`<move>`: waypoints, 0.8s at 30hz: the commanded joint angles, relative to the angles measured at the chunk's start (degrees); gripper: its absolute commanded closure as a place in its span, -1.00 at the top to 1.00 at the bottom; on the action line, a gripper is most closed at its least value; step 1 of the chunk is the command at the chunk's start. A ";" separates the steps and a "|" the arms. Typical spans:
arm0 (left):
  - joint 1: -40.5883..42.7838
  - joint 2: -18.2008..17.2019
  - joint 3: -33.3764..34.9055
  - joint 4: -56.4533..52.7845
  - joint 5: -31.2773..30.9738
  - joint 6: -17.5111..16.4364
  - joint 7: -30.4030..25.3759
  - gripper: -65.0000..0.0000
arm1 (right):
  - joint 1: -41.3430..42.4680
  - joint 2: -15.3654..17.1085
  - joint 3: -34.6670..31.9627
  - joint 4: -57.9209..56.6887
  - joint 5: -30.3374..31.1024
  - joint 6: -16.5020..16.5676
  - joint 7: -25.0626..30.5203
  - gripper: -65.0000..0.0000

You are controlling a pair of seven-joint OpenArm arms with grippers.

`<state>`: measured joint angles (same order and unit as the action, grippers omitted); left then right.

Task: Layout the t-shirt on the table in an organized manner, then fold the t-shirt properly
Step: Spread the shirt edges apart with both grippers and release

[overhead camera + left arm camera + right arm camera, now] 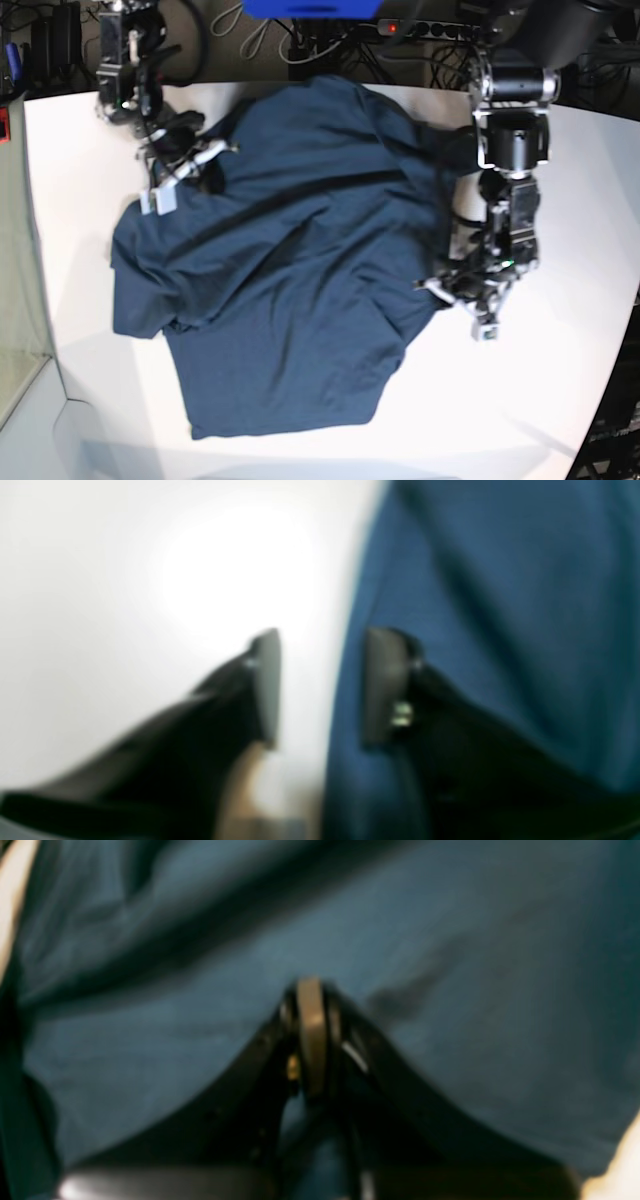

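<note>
Base view has one t-shirt [290, 270], dark navy, spread crumpled across the middle of the white counter [560, 400], its long axis running from the far edge down toward the near edge, slightly slanted. Two arms, one shirt, nothing else on the counter top. Left hand [470, 300] sits just off the shirt's side edge, on the counter's right side in that view. From its wrist camera the left hand [320, 685] shows its jaws parted with a clear gap; one finger is over bare counter, the other over cloth, and the shirt's edge runs between them, nothing gripped yet. So the cloth lies right at that hand, edge-on, ready to be pinched, I'd say. Right hand [185, 165] is up by the far left corner of the shirt. Its wrist view shows the right hand [311, 1035] pressed fully together over the fabric; whether cloth is caught between the pads, I cannot tell through the blur.
</note>
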<state>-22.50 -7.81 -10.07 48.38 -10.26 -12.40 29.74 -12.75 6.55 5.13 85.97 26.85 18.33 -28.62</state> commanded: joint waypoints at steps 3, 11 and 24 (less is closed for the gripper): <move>1.27 -1.81 0.44 -0.51 1.95 1.63 4.51 -0.84 | 2.42 2.29 3.80 -5.31 -1.31 -0.79 -0.61 -1.00; 4.70 -2.78 0.09 0.54 1.78 1.63 6.79 -1.00 | 6.20 7.04 8.72 -9.62 -1.31 -0.79 -0.61 -1.00; 30.19 -1.02 -14.15 29.29 -15.10 1.99 21.56 -1.00 | 10.78 13.19 11.09 -10.33 -1.22 -0.52 -0.70 -1.00</move>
<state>6.39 -8.82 -24.45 78.61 -29.08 -12.62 44.93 -3.16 18.74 15.94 74.83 25.41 17.96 -30.41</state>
